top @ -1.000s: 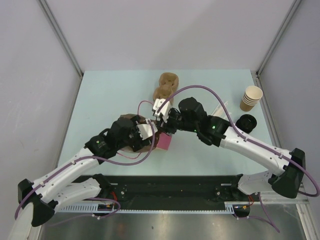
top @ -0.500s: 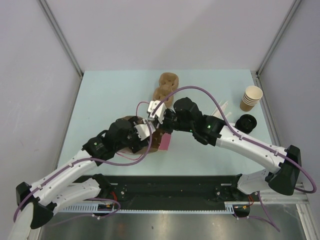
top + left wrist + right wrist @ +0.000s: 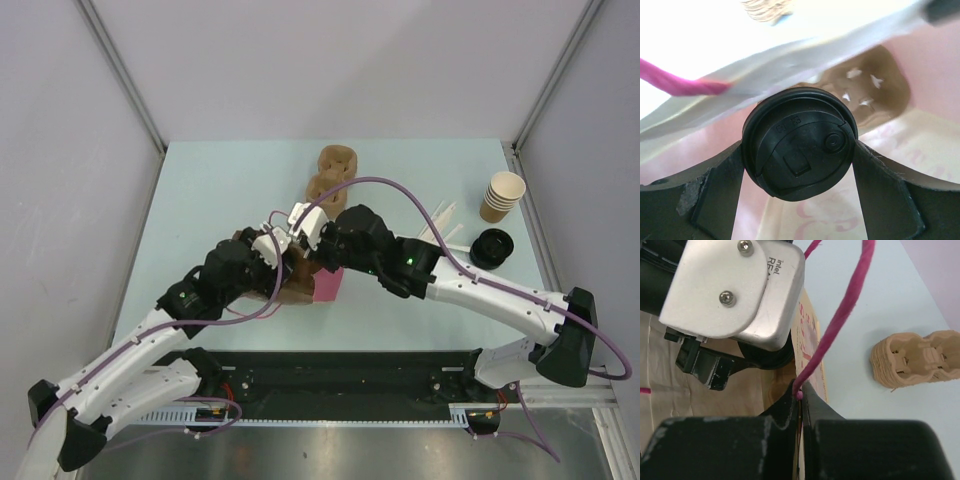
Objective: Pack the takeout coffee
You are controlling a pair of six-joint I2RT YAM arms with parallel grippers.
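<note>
Both arms have shifted only slightly over the last second, and the right pincer (image 3: 801, 402) has gone from half-spread to clenched.

From the top camera, the two wrists crowd over the pink paper bag (image 3: 328, 283) near the middle of the counter (image 3: 220, 190). The cup itself is hidden under them. A stack of beige cups (image 3: 502, 196) and a loose black lid (image 3: 491, 246) sit well apart on the right.

The left wrist view shows the left pincer (image 3: 799, 150) grasping the takeout coffee (image 3: 805, 135), one finger on each side of its black lid. The bag's pink inside and brown floor lie beyond it.

In the right wrist view, the tips pinch the bag's rim and its pink cord handle, seemingly holding the mouth open.

The cup looks poised at the opening. Lowering, releasing and withdrawing appear to remain.
</note>
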